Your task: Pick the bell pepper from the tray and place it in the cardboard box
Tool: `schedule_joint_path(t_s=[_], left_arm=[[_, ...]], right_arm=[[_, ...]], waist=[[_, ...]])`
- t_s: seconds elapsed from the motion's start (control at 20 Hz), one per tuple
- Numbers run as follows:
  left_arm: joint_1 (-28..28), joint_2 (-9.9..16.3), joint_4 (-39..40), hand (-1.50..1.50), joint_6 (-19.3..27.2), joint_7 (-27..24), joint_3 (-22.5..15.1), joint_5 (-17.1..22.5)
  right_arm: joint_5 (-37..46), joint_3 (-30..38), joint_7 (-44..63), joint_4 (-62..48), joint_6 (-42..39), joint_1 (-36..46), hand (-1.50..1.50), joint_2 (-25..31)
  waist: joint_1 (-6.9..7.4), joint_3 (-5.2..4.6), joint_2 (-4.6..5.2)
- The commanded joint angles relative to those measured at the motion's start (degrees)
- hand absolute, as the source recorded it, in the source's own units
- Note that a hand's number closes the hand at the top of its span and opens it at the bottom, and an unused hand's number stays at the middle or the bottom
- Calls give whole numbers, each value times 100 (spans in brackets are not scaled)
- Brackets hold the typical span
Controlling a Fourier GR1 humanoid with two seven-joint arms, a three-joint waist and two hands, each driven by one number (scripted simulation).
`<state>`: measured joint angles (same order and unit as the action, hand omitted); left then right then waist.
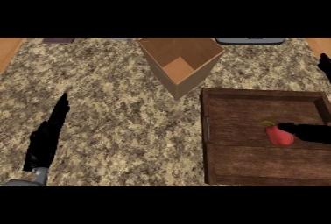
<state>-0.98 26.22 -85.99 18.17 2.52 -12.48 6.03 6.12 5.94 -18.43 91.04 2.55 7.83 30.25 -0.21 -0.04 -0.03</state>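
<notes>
While I look steeply down from the head view, the biggest thing I see is the speckled granite counter (110,109), filling most of the frame, w/ a wood strip at the far left and far right corners. Next is the dark wooden tray (258,164), near right, its far rim and left wall plain to see. Far of it, approx. center, sits the cardboard box (182,61), open top, tilted so one corner points toward me; it's just beside the tray's far left corner, not touching as far as I can tell. My left hand (47,138) lies at the near left over the counter, fingers straight and pressed together, pointing away from me, well apart from tray and box. My right hand (309,132) comes in from the right edge over the tray; fingers stretched toward the pepper, tips touching or just beside it, can't tell which. The red bell pepper (279,135), green stem up, sits inside the tray, right of middle.
</notes>
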Motion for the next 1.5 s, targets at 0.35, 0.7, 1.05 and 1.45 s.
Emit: schedule_joint_path(t_s=[0.35,0.7,1.05,1.45], left_arm=[[140,-48,-84,0,-26,-2,-44,-106],[-96,-19,-78,0,-158,218,94,-157],[-33,-44,-209,0,-467,285,435,-208],[182,-441,43,0,-679,-145,594,-489]], right_arm=[[1668,-738,1788,820,-1591,-527,-150,2193],[1744,-1368,3410,1954,-2682,-636,-150,2123],[2596,-1812,4355,1898,-2869,-242,-150,1174],[3346,-1612,4027,1311,-3079,-170,-150,768]], waist=[[10,-19,-13],[-22,-3,-15],[37,3,-1],[40,3,4]])
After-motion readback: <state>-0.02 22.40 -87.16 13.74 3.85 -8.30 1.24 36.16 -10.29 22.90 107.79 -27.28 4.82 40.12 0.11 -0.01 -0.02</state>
